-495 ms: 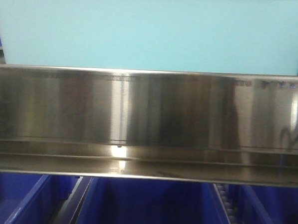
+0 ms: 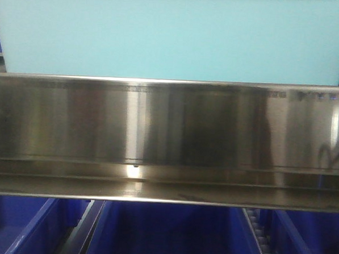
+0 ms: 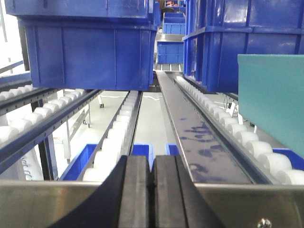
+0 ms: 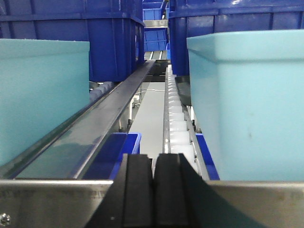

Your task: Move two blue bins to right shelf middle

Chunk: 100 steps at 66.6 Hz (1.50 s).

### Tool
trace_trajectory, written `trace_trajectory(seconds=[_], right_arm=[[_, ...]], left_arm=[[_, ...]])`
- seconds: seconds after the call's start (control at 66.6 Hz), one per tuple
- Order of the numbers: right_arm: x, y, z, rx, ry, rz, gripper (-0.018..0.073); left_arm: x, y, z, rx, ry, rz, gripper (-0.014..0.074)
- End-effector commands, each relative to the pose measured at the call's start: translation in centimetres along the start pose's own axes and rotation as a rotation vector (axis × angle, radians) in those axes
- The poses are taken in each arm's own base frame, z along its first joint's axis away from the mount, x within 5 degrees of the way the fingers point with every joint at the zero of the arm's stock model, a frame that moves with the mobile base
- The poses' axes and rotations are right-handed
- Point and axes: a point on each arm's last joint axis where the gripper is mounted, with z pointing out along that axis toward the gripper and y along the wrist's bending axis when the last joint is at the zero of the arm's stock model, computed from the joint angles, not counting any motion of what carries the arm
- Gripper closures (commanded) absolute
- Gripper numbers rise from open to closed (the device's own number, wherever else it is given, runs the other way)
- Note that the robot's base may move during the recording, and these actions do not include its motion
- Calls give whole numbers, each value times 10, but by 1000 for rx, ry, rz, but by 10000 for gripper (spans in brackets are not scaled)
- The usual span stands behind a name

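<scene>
A pale cyan bin [image 2: 174,36] fills the top of the front view, resting behind the steel shelf rail [image 2: 169,124]. The same bin [image 3: 270,99] stands to the right of my left gripper [image 3: 153,164], and its side [image 4: 42,95] shows at the left of the right wrist view. A second pale cyan bin [image 4: 247,104] sits on the rollers just right of my right gripper [image 4: 153,161]. Both grippers are shut with nothing between the fingers and hover at the shelf's front rail, apart from the bins.
Dark royal-blue bins [image 3: 90,47] [image 4: 114,33] sit further back on the roller tracks [image 3: 118,128], and more [image 2: 169,235] lie on the level below. A flat steel divider [image 3: 199,142] runs between the lanes. White rollers [image 4: 175,118] lead away from me.
</scene>
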Motion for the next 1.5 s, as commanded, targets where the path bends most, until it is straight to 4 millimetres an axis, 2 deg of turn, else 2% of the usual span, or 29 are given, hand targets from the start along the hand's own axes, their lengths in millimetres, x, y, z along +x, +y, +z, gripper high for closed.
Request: trace_trajectory(seconds=[0.0,0.195,0.285,0.375,0.435,0.54,0.676,0.751,0.826,0.871,0.946,1.036,1.171,1.261,1.366,1.486], right_arm=[[-2,0,0,-3,-25,-3,721],[-4,0,0,-3,-51,-3,721],[-11,0,-1,-3,-128,-3,721],[-24,0,-3,-3,-268,-3,721],[-26,0,-4,-3,-295,-3,721],[-55,3,-12,-11,-340,-3,721],[-99,8,-31,-25,-347,-5,721],[-119,10,-35,-29,-308,-7,721],[-135,11,-35,-30,-290,-7,706],[-144,12,-34,-31,-289,-7,658],[-154,13,-31,-30,-283,-7,519],[-159,13,-23,-28,-251,-7,274],[-157,13,-12,-25,-200,-7,-17],[-161,14,-9,-25,-197,-7,-10],[-172,15,-5,-39,-168,-5,-10],[-193,21,11,-84,-62,-6,-10]], left_arm=[[-6,0,-1,0,-58,-4,708],[-9,0,-1,1,-89,-6,708],[-13,0,-1,2,-132,-59,708],[-23,0,-3,2,-253,-65,708],[-27,1,-4,2,-300,-65,708],[-46,1,-8,3,-330,-65,706],[-88,2,-21,5,-357,-63,706],[-105,2,-25,6,-299,-63,703],[-124,2,-26,6,-249,-63,651],[-132,2,-25,7,-211,-63,587],[-143,2,-22,7,-178,-63,450],[-152,2,-16,6,-150,-63,267],[-160,2,-3,7,-117,-67,71],[-169,2,9,9,-69,-74,-6],[-184,-1,24,52,9,-79,-6],[-204,-14,47,176,116,-77,-6]])
